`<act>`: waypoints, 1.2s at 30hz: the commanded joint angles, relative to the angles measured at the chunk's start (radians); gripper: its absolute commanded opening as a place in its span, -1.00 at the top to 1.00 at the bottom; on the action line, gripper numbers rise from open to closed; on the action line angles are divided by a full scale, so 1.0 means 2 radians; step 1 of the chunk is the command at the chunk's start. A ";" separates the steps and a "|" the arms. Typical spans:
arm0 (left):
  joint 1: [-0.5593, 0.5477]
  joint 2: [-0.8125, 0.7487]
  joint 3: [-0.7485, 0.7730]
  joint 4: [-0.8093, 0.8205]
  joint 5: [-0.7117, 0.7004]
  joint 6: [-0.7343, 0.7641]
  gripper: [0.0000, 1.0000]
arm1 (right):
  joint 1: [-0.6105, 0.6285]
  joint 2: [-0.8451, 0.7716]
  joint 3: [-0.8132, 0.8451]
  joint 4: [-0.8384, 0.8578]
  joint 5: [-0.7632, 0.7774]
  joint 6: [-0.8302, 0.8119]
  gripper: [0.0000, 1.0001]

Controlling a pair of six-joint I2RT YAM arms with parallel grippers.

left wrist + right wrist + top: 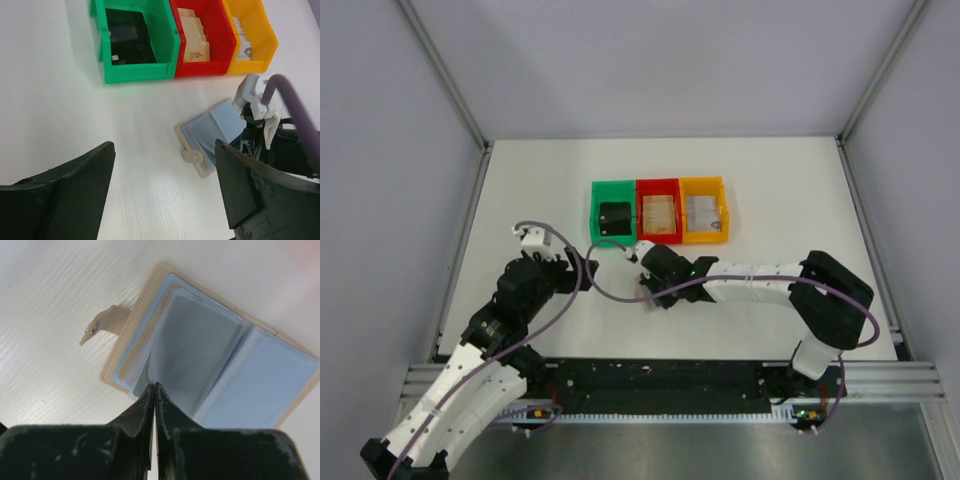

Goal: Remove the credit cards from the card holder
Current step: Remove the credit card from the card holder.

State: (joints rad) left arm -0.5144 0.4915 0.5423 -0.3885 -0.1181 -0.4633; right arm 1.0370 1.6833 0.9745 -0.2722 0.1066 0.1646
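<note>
Card holder [200, 370] lies open, centre of the right wrist view. Cards [127, 40] already sit in three bins [172, 35], upper frame. Right gripper [154, 390] is pressed together at a sleeve edge; left gripper [164, 152] is spread, empty. Remaining cards: undetermined.

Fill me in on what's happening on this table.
The right arm's pincer is shut, its tips at the edge of a clear sleeve in the open tan card holder with light blue inside, lying on the white table. Whether it grips anything is unclear. The left arm's pincer hovers open and empty nearby. Behind stand a green plastic bin holding a black card, a red plastic bin with beige cards and an orange plastic bin with a pale card.
</note>
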 commanded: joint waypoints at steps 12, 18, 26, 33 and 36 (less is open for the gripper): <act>-0.005 0.082 -0.030 0.103 0.096 -0.051 -0.67 | -0.104 -0.106 -0.091 0.082 -0.115 0.101 1.00; -0.030 0.138 -0.013 0.116 0.110 -0.056 -0.58 | -0.141 -0.124 -0.136 0.126 -0.129 0.147 1.00; -0.092 0.224 0.022 0.142 0.098 -0.064 -0.26 | -0.164 -0.164 -0.170 0.174 -0.138 0.178 1.00; -0.133 0.304 0.046 0.190 0.097 -0.076 -0.11 | -0.178 -0.187 -0.174 0.176 -0.136 0.192 1.00; -0.146 0.346 0.062 0.213 0.100 -0.074 0.07 | -0.183 -0.183 -0.176 0.174 -0.133 0.193 1.00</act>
State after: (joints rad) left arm -0.7792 1.1049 0.5991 -0.0872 0.0814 -0.6052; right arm 0.6903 1.3361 0.6281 0.0349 -0.1612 0.5278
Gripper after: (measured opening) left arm 0.509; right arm 0.004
